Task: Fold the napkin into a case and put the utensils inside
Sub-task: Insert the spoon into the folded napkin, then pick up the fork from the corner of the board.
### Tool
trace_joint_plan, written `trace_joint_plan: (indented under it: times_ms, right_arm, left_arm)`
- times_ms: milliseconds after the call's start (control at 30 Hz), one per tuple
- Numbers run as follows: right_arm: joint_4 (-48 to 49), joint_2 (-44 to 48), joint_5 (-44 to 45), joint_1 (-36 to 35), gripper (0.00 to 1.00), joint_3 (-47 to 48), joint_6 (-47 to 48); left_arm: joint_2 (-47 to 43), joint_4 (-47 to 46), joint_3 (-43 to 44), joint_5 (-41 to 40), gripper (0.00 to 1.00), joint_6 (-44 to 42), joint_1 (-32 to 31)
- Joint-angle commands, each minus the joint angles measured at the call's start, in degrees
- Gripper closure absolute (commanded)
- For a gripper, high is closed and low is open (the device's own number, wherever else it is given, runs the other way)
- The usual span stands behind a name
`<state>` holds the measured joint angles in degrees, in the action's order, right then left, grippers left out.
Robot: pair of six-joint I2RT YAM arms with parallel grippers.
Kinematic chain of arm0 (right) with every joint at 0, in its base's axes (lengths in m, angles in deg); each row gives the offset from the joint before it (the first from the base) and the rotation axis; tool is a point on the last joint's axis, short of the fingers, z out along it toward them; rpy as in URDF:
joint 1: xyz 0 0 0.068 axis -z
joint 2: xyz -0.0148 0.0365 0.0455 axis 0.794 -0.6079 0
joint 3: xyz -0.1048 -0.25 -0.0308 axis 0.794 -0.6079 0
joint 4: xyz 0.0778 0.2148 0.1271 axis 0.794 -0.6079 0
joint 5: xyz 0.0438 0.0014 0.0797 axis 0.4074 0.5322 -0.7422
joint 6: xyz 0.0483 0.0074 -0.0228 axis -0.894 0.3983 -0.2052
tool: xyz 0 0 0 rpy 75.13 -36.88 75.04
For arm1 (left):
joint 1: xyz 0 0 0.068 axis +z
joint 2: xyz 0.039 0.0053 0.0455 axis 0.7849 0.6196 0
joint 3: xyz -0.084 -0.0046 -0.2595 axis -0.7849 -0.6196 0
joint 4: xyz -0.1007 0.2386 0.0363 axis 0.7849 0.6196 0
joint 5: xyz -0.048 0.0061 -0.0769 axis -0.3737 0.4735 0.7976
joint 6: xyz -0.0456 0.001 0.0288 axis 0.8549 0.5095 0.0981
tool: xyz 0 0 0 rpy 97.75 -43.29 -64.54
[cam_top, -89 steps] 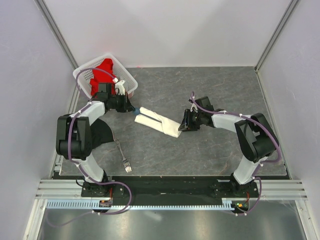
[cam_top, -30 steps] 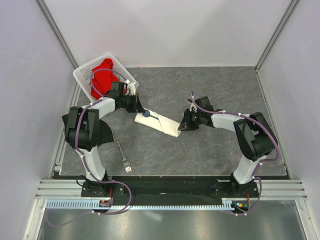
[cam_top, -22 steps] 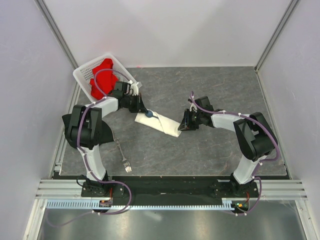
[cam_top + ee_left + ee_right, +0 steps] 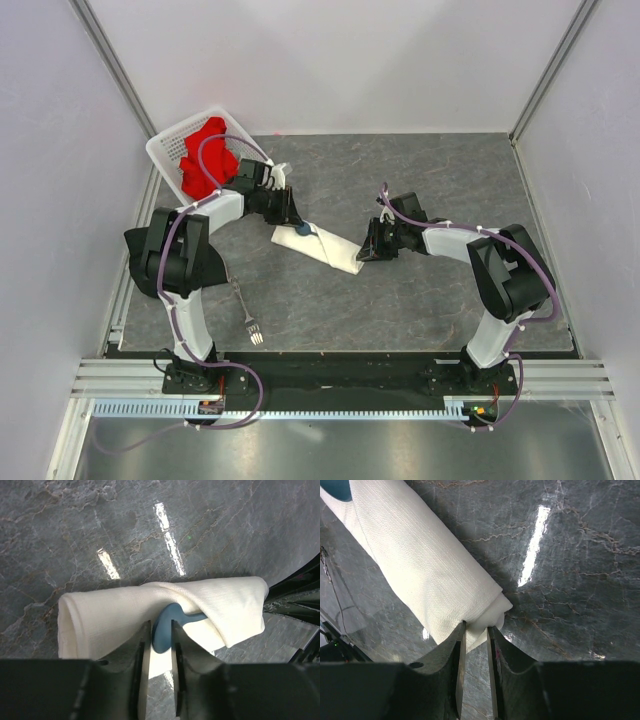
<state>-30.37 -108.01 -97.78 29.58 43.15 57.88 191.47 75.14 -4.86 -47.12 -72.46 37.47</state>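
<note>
We read this as a robotics lab test cell; plain white panels [image 4: 330,60] enclose a grey marbled tabletop [image 4: 430,180]; aluminium rails [image 4: 340,372] and purple cabling [image 4: 261,388] line its near edge.

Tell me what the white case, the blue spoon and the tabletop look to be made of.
The case: woven fabric, matte cream-white; a fine weave grain shows and the folds sit soft.
The spoon: probably plastic, smooth blue with a dull sheen, no metallic glint.
The tabletop: grey with stone-like veining and glossy light streaks; stone or a printed laminate, cannot tell.
</note>
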Motion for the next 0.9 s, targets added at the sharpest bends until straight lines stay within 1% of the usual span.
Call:
trace_joint_plan:
  times_ms: [0,33,67,100,200,233,267,300,333,367,400,433,467,500,533,567,600,633,667,700,733,767,800,833,867]
  right_arm:
    - [-0.1,2.4,1.3,0.1,0.69,0.8,1.0]
    - [-0.4,2.7,1.5,0.1,0.69,0.8,1.2]
    - [-1.3,3.7,2.1,0.2,0.68,0.8,1.3]
    - [-1.9,4.1,2.7,0.2,0.66,0.8,1.2]
    - [-3.8,7.1,5.1,0.1,0.59,0.6,1.5]
    - [-4.5,7.8,6.3,0.1,0.52,0.7,1.7]
    - [-6.3,9.1,7.9,0.0,0.48,0.8,2.3]
    - [-7.2,9.8,8.8,0.1,0.42,1.0,2.5]
    - [-8.7,10.3,9.6,0.1,0.4,1.4,2.7]
    - [-9.1,11.7,10.0,0.1,0.38,1.5,3.1]
    - [-9.5,12.2,10.5,0.1,0.35,1.5,3.3]
    - [-10.2,12.9,10.7,0.0,0.34,1.5,3.3]
    - [-10.6,14.3,10.8,0.0,0.33,1.4,3.4]
    - [-10.9,14.9,11.3,-0.4,0.3,1.3,3.9]
    - [-11.5,16.2,11.6,-0.6,0.3,1.3,3.9]
    - [-11.7,16.8,11.8,-0.7,0.29,1.2,4.1]
    - [-11.7,17.4,11.8,-1.2,0.26,1.0,4.4]
    - [-11.9,18.1,11.7,-1.3,0.25,1.1,4.5]
    - [-12.0,18.3,11.7,-1.6,0.25,1.1,4.6]
    - [-12.2,18.5,11.6,-2.2,0.24,1.1,4.9]
    - [-12.4,19.0,11.5,-2.5,0.24,1.0,5.1]
    - [-12.6,19.1,11.6,-2.8,0.23,0.9,5.1]
    - [-12.9,19.4,11.6,-3.2,0.23,0.7,5.2]
    - [-12.9,20.0,11.8,-3.5,0.23,0.4,5.2]
    - [-13.1,20.2,11.8,-3.6,0.23,0.1,5.1]
  left_arm:
    - [-4.1,1.6,1.1,-3.9,0.45,3.5,-0.3]
    - [-6.2,1.9,1.0,-4.9,0.37,4.4,-0.2]
    - [-7.4,2.5,1.0,-7.2,0.13,4.8,0.2]
    - [-8.5,3.3,1.1,-8.3,0.01,5.3,0.4]
    - [-14.5,7.0,-0.3,-16.6,0.0,8.2,0.9]
    - [-16.3,10.1,-0.9,-21.5,0.0,9.9,1.0]
    - [-19.5,12.0,-1.5,-24.0,0.0,11.1,1.1]
    - [-21.2,14.4,-3.1,-26.5,0.0,12.5,1.1]
    - [-22.7,18.7,-4.1,-30.5,0.0,15.4,1.1]
    - [-25.9,21.6,-5.0,-32.1,0.0,17.0,1.1]
    - [-27.7,23.6,-7.8,-33.2,0.0,19.1,1.0]
    - [-29.6,27.4,-9.7,-35.9,0.0,22.6,0.9]
    - [-34.4,28.9,-11.6,-36.8,0.0,24.4,0.8]
    - [-36.7,30.1,-16.0,-37.9,0.0,26.3,0.4]
    - [-39.7,31.1,-18.4,-40.2,0.0,30.5,-1.0]
    - [-42.3,32.0,-22.9,-41.2,0.0,33.1,-2.5]
    - [-46.6,32.2,-24.9,-41.7,0.0,36.6,-3.9]
    - [-48.1,32.9,-26.3,-44.1,0.0,38.7,-7.3]
    - [-49.1,35.7,-28.6,-46.0,0.0,41.4,-9.2]
    - [-50.8,36.5,-29.7,-47.7,0.0,45.9,-11.1]
    - [-51.1,37.3,-30.7,-48.5,0.0,48.2,-14.6]
    - [-51.5,41.1,-31.9,-49.8,0.0,51.1,-16.7]
    - [-52.1,42.5,-32.4,-52.7,0.0,57.2,-19.0]
    - [-52.2,43.5,-33.1,-53.6,0.0,59.8,-23.8]
    - [-52.1,44.2,-34.3,-54.0,0.0,62.3,-25.6]
